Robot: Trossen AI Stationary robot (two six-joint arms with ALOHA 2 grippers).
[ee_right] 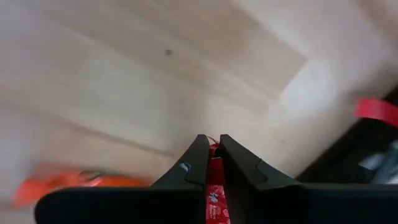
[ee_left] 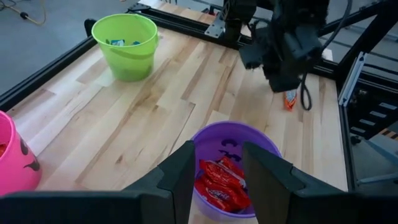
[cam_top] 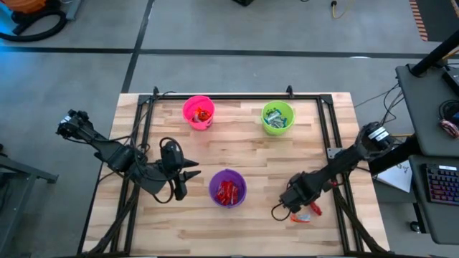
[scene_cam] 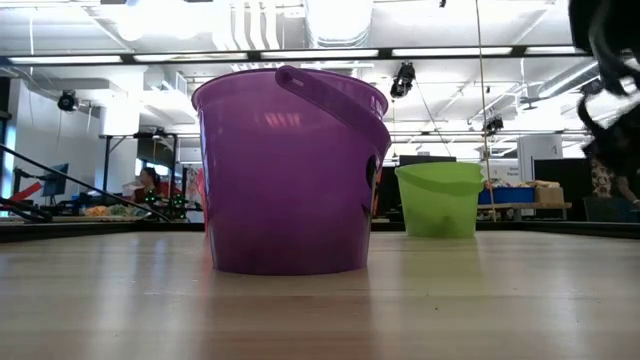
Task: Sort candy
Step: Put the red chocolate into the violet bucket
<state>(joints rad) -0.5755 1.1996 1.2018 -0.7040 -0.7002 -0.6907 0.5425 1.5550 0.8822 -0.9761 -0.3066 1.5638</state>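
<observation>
Looking down: right gripper (cam_top: 295,209) low over the table (cam_top: 244,154) beside orange candy (cam_top: 307,213); left gripper (cam_top: 188,178) waits beside the purple cup (cam_top: 228,188). Right wrist: jaws clamped on a red candy (ee_right: 214,186). Left wrist: jaws part-open, empty.

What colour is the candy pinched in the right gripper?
Red, with small white print; the right gripper is shut on the candy, shown best in the right wrist view.
</observation>
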